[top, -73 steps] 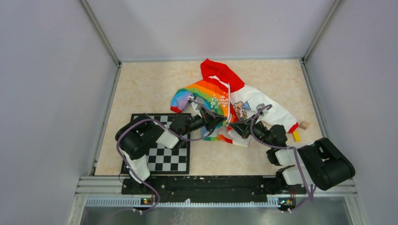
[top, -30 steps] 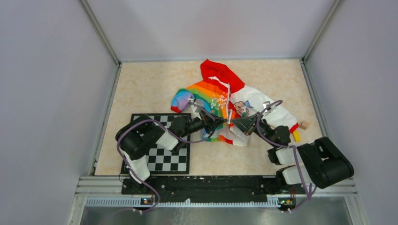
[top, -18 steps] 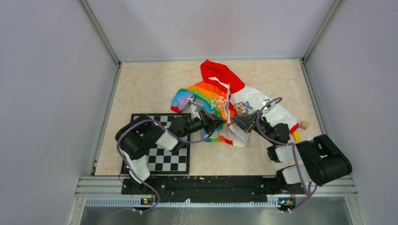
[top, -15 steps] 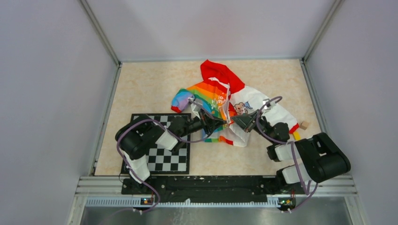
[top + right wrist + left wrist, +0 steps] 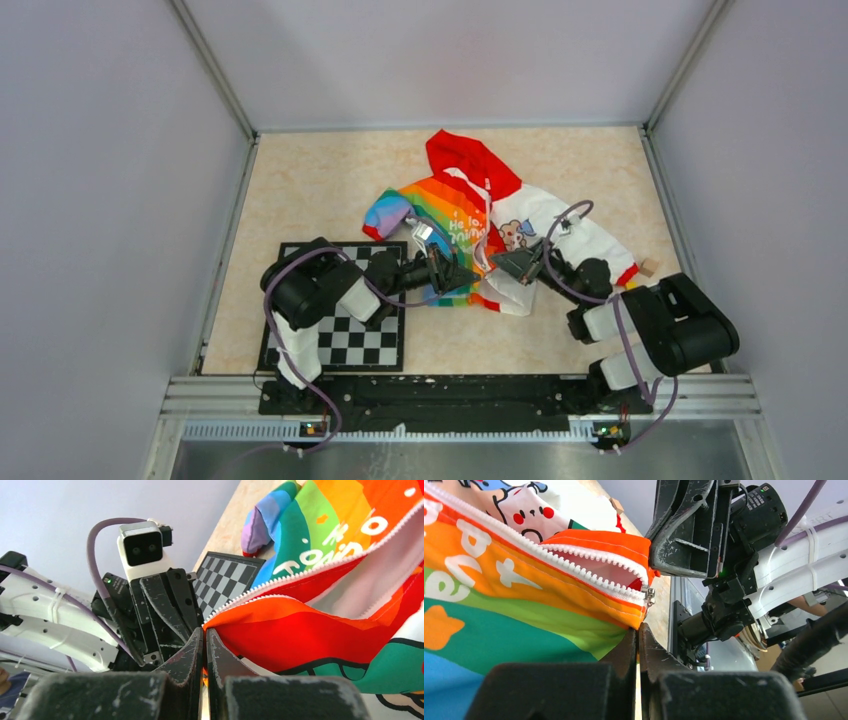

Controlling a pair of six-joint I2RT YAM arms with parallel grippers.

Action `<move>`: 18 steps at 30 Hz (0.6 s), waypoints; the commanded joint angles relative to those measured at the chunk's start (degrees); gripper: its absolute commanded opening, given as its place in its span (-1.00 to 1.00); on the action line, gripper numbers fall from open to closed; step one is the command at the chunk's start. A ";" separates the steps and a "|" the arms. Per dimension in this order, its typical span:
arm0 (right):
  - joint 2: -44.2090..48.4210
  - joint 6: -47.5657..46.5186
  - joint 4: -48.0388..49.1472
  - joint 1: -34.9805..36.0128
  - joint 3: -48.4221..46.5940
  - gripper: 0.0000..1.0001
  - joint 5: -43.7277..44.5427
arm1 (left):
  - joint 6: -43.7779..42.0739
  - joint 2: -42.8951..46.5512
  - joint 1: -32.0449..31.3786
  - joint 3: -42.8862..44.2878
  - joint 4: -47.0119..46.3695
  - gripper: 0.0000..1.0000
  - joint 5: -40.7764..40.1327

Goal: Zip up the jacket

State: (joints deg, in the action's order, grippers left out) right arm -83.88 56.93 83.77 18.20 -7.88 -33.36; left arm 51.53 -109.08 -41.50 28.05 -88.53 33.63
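Up close, left gripper and right gripper each pinched on jacket hem — zipper slider, teeth parted, unseen overhead.

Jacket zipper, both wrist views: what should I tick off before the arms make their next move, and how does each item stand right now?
1. Left gripper shut on the rainbow half's hem of the jacket: ok.
2. Right gripper shut on the orange-red edge of the other half: ok.
3. Slider sitting at the bottom end of the rainbow half's teeth: ok.
4. Tooth rows brought together at the hem: ok, a gap shows between them only farther up.
5. Other half's bottom end seated in the slider: cannot tell, since that end is hidden at the right gripper.
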 commanded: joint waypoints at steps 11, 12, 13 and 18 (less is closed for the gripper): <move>11.40 -9.50 -51.83 0.59 -8.70 -0.71 7.41 | 3.30 0.73 0.61 3.37 13.01 -1.00 3.77; 11.71 -10.14 -55.56 0.58 -9.45 -0.68 7.96 | 3.35 0.84 0.55 3.59 14.67 -1.00 4.15; 11.94 -10.69 -57.36 0.54 -10.01 -0.65 8.07 | 3.07 1.18 0.54 3.81 16.28 -1.00 4.38; 12.94 -15.87 -70.57 0.56 -14.50 -0.38 8.29 | -0.49 3.74 0.53 3.72 24.97 -1.00 3.12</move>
State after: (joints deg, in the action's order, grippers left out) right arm -73.08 47.48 28.16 18.59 -17.21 -26.94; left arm 53.67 -108.71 -41.06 30.87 -70.11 36.23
